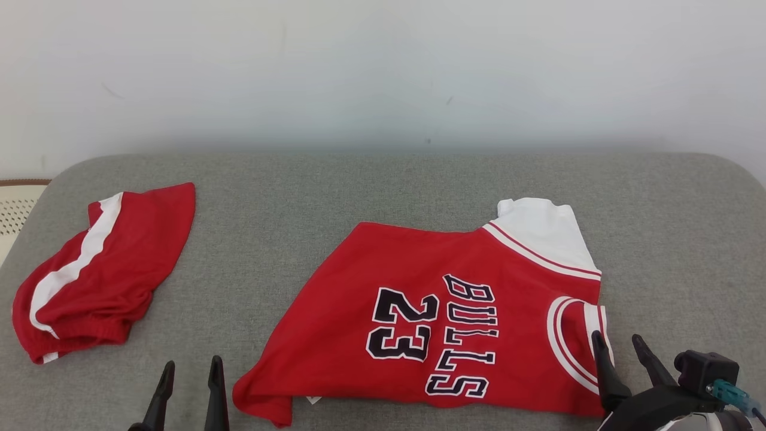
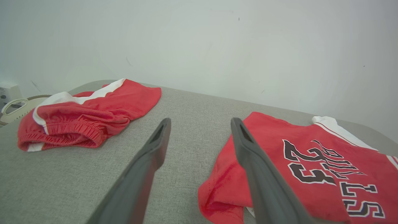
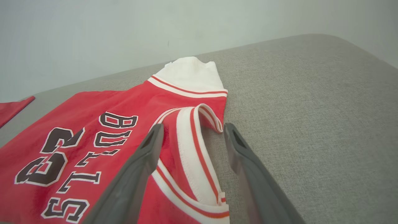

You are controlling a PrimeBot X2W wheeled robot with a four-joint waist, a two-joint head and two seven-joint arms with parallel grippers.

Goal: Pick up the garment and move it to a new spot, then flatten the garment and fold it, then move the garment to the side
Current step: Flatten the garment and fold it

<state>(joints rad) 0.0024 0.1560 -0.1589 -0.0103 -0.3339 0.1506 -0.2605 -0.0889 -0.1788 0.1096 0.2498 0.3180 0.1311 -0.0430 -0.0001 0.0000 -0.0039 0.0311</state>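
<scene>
The red jersey (image 1: 431,311) lies flat right of the middle of the grey bench (image 1: 371,191), number and lettering turned sideways. Its white panel points toward the far right; its near left corner is curled under at the near edge.

My left gripper (image 1: 188,392) stands open with nothing between its fingers, over grey cloth just beside that curled corner. In the left wrist view one finger crosses in front of the red cloth, and I cannot tell whether it touches.

My right gripper (image 1: 619,359) is open as well and holds nothing. It sits at the jersey's right edge, one finger over the white-and-red armhole trim, the other over plain bench.

A pair of red shorts (image 1: 102,269) with a white stripe lies bunched near the left edge, well apart from the jersey, with a broad strip of grey between them. More grey runs along the far edge under the pale wall (image 1: 383,72), and from the jersey's right side out to the rounded corner. A pale basket (image 1: 15,206) sits just past the left edge.
</scene>
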